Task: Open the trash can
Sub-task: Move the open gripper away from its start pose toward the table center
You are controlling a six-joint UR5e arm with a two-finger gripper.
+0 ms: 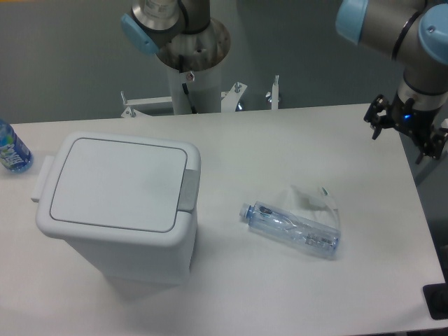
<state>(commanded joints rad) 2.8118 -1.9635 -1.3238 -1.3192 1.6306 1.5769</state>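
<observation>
The trash can (119,206) is a large white boxy bin standing on the left half of the table. Its flat lid (115,183) lies shut, and the grey push-button (187,189) sits on the rim at its right side. My gripper (402,134) hangs over the table's far right edge, well away from the bin. Its dark fingers (374,120) are spread apart with nothing between them.
A clear plastic bottle (290,228) lies on its side right of the bin, with a crumpled clear wrapper (313,201) behind it. A blue-labelled bottle (10,150) stands at the left edge. The arm's base column (192,63) rises behind the table.
</observation>
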